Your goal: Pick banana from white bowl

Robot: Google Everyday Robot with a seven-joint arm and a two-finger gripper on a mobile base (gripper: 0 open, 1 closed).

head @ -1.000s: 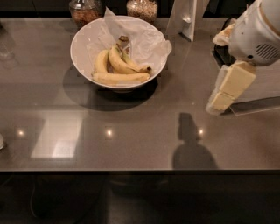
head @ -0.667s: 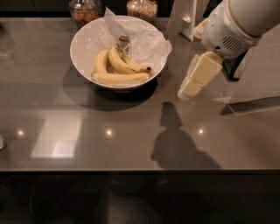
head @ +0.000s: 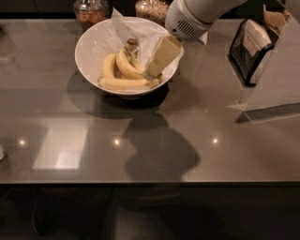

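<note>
In the camera view, the gripper point(head: 151, 73) has travelled from the 3 o'clock side of the counter point(head: 243, 154). A second ago it hung well apart from the white bowl point(head: 86, 52). A little later it was just beside the bowl's right wall. Now it reaches in over the rim at about 3 o'clock, slanting down toward 7 o'clock. Its cream tip is at the right end of the bananas point(head: 125, 68), touching them or very nearly so; which one, I cannot tell. Whether the gripper is released or clenched cannot be told either. The arm's shadow point(head: 157, 150) on the counter has slid from the right to below the bowl, at its 6 o'clock.

The bowl and the fruit have not shifted. The bananas lie inside the bowl, in its lower half, on crumpled white paper point(head: 140, 30). One lies along the near wall, with its long axis running from 9 to 3 o'clock. Two more curve up from it, the left one's long axis running roughly from 7 toward 1 o'clock, the other's from 5 toward 11, and their dark stems meet near the bowl's middle.

Two glass jars point(head: 89, 11) stand at the bowl's 12 o'clock. A black holder point(head: 248, 47) stands at its 3 o'clock.
</note>
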